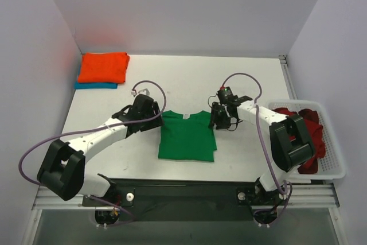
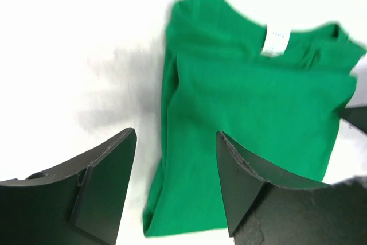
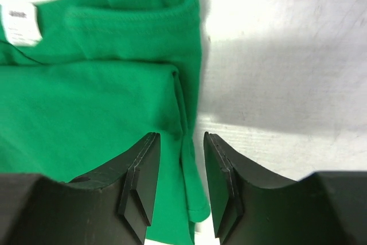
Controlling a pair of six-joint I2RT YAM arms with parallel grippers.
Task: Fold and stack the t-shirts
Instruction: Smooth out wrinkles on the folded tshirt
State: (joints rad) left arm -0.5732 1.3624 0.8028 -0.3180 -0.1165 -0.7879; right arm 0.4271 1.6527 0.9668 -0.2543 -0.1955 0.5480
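green cotton t-shirt (image 1: 186, 136) lies flat on the white table (image 1: 189, 78) between the two arms, sleeves tucked in so it forms a near square, collar and label toward the far side. the left gripper (image 1: 155, 114) hovers by its left collar corner, fingers well apart with nothing between them. the right gripper (image 1: 219, 120) hangs over the right collar corner, its fingers a narrow gap apart, straddling the folded side edge without clamping it.

an orange t-shirt (image 1: 103, 67) lies folded on a teal-blue one (image 1: 94, 85) at the far left corner. dark red t-shirts (image 1: 307, 136) wait in the white basket (image 1: 335, 164) on the right.

the next move is probably a pinch at both corners to straighten the hem already folded up to the collar. the side edges are layered, so a shallow pinch could take only the top layer and let the tucked sleeve spill out. the left gripper sits partly over bare table and could close on nothing, so one corner would lift alone and skew the crease. dragging this soft cotton would bunch it.
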